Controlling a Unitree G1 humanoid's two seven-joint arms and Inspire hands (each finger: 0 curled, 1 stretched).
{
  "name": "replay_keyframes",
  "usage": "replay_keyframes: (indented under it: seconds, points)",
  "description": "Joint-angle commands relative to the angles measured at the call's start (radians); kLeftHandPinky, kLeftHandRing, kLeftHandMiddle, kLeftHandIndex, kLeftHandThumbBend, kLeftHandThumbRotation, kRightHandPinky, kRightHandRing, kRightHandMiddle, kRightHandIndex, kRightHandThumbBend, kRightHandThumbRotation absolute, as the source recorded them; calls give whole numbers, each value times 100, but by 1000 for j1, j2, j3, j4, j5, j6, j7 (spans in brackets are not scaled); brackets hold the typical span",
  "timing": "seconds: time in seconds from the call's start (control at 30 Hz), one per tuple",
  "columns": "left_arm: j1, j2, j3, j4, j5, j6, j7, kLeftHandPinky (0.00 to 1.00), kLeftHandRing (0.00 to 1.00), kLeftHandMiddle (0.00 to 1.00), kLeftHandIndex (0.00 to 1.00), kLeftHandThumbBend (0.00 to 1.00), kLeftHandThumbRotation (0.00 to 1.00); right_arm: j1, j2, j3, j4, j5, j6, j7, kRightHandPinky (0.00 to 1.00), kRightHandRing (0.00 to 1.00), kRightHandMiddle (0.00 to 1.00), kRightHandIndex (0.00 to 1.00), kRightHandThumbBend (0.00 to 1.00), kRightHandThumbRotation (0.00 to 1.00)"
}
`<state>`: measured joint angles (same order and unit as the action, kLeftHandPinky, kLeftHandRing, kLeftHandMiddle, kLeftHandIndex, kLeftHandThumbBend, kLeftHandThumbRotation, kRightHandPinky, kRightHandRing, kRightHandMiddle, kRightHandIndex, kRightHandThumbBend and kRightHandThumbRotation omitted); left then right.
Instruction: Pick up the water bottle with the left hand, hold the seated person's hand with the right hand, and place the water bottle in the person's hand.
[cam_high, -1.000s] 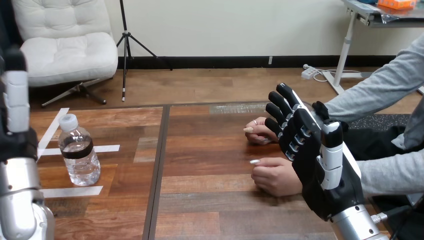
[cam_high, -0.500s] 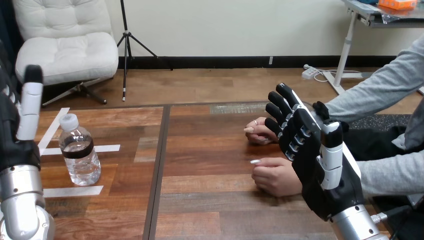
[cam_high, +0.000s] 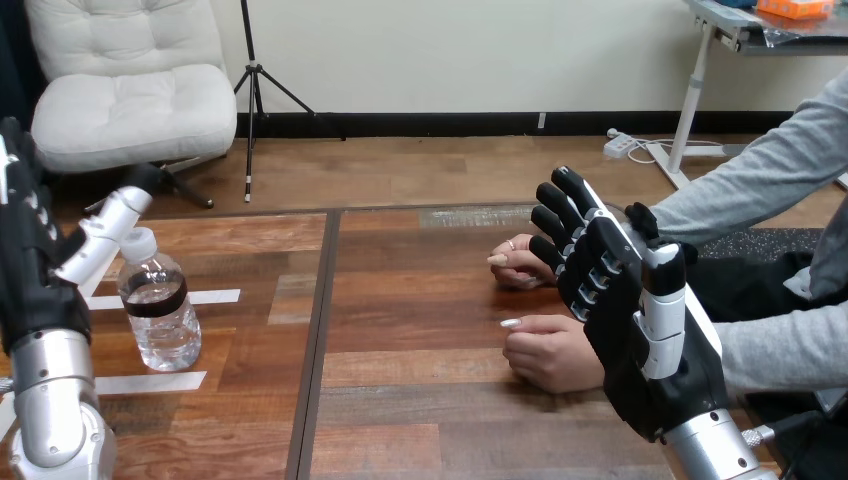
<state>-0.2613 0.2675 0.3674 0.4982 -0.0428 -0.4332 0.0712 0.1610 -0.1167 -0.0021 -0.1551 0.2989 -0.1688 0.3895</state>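
Note:
A clear water bottle (cam_high: 158, 301) with a white cap and a dark label band stands upright on the table's left part. My left hand (cam_high: 35, 262) is open just left of it, thumb stretched out over the cap, not touching the bottle. At the right, my right hand (cam_high: 640, 310) is raised and open, fingers straight and pointing away. Two of the person's hands rest on the table beside it: the nearer hand (cam_high: 548, 350) curled just left of my palm, the farther hand (cam_high: 520, 264) partly hidden behind my fingers. I see no contact with either.
White tape strips (cam_high: 215, 297) mark the wooden table (cam_high: 420, 400) around the bottle. A dark seam runs down the table between the bottle and the person's hands. The person's grey-sleeved arms (cam_high: 760, 190) come in from the right edge.
My left hand has turned and tilted toward the bottle, its thumb now reaching out above the cap. My right hand, the bottle and the person's hands have stayed still.

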Motion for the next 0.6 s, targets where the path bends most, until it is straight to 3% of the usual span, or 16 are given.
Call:
replay_keyframes:
  seconds: [0.0, 0.57]
  points:
    - [-85, 17, -20, 39, -8, -24, -13, 100, 100, 100, 100, 100, 21, -39, 3, -2, -45, 7, -18, 1, 100, 100, 99, 99, 100, 100]
    - [-97, 31, -30, 100, 15, -3, 18, 100, 100, 100, 100, 100, 3, -35, 6, -1, -49, 11, -17, 0, 100, 100, 99, 99, 100, 100]
